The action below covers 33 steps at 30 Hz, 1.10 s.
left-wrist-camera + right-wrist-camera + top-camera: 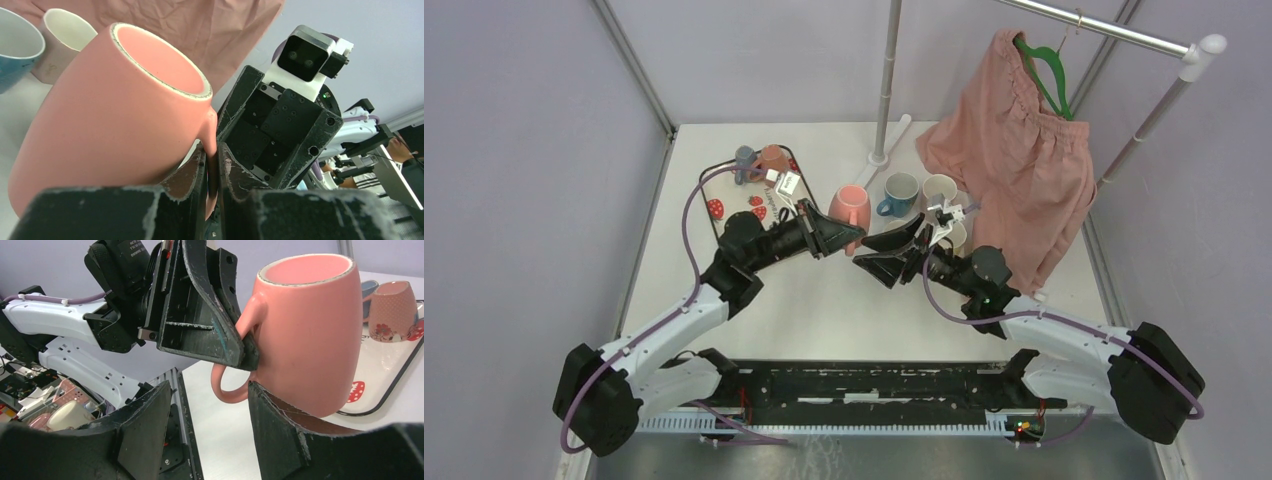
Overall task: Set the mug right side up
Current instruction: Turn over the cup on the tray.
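left gripper (pixel 852 238) pinching handle (pixel 230 385) of upside-down pink mug (pixel 852 206), right gripper (pixel 871 254) spread nearby

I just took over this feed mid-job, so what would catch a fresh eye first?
The pink mug near the middle of the table, mouth down, its handle pinched by the shut left gripper. The right gripper stands open right beside it, holding nothing. At the far right, a pink garment hangs from a green hanger on the rail.
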Motion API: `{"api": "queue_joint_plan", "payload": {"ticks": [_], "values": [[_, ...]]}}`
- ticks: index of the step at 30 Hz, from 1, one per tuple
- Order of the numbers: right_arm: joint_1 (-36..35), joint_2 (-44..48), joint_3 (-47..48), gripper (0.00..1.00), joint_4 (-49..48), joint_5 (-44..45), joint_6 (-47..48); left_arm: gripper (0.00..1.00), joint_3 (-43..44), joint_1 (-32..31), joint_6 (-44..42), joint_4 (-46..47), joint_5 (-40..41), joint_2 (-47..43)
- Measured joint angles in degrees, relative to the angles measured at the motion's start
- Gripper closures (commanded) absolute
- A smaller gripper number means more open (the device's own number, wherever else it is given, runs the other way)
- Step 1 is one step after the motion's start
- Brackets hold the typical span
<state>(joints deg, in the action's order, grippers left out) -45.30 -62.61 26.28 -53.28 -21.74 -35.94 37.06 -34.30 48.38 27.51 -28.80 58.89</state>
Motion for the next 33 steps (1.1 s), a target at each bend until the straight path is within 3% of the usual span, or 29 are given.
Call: {"api": "queue_joint_plan", "payload": {"ticks": [14, 20, 25, 28, 33], "values": [[0.0, -2.0, 0.0, 0.46, -3.3, -0.7, -2.3, 0.98, 0.0, -5.6, 2.1, 6.2, 3.2, 3.4], [0.5, -2.3, 0.0, 0.63, -3.7, -0.4, -3.1, 0.98, 0.0, -6.0, 3.0, 7.9, 3.4, 4.0], [0.3, -2.3, 0.0, 0.85, -3.6, -1.0, -3.1, 0.98, 0.0, -6.1, 3.1, 8.6, 3.5, 4.0], [0.3, -2.2, 0.0, 1.00, -3.7, -1.8, -2.3, 0.85, 0.0, -6.1, 3.1, 8.5, 3.9, 4.0], [0.3, -1.3, 0.0, 1.00, -1.4, -2.1, -0.5, 0.51, 0.1, -6.3, 3.2, 8.0, 3.8, 3.9]]}}
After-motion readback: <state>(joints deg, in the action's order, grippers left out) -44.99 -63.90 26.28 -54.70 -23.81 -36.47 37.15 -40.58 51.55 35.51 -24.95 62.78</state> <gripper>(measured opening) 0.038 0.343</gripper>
